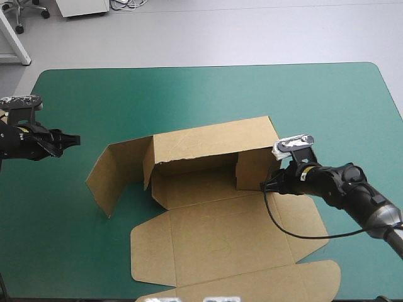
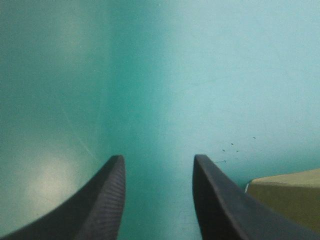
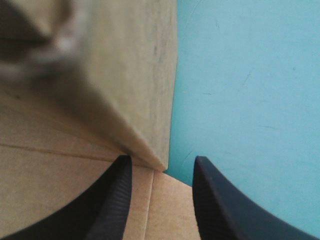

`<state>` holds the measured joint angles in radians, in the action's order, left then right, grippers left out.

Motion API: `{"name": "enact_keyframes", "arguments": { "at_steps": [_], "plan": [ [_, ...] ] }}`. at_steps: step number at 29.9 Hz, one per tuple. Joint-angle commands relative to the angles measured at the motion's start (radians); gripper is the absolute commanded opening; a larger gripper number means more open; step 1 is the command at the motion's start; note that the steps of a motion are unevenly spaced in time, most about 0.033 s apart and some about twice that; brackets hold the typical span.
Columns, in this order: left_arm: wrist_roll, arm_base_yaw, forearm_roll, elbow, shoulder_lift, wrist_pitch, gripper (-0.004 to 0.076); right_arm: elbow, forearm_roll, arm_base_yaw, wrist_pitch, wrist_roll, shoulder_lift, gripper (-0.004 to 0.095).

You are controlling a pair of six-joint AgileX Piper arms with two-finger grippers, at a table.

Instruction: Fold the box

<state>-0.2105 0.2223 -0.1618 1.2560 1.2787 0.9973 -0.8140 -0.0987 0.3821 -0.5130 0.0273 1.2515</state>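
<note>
The box (image 1: 208,201) sits mid-table, walls partly raised, lid flat; the right gripper (image 3: 161,160), fingers parted, meets its right wall's corner, likely to grasp it, while the left gripper (image 2: 159,157) hovers released, well apart.

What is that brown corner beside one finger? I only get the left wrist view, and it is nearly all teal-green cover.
Observer: That is the box, a cut sheet of brown board. Its back and side walls are raised and its lid lies flat, nearest the robot.
Operator: Is my gripper touching it?
Observer: No. The left gripper is open and apart from the box, out beyond its left flap.
Operator: Where is the other arm?
Observer: The right gripper is open at the box's right side. The lower corner of the raised right wall sits just ahead of the gap between its fingers.
</note>
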Motion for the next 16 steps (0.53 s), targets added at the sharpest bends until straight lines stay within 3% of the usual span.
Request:
{"name": "enact_keyframes", "arguments": {
  "at_steps": [1, 16],
  "plan": [
    [0.000, 0.001, -0.027, 0.024, -0.033, -0.052, 0.0314, 0.020, -0.009, 0.001, 0.168, -0.011, -0.034, 0.0381],
    [0.000, 0.001, -0.028, 0.024, -0.037, -0.062, 0.0314, 0.025, -0.050, 0.001, 0.327, -0.074, 0.015, 0.0380]
  ]
}}
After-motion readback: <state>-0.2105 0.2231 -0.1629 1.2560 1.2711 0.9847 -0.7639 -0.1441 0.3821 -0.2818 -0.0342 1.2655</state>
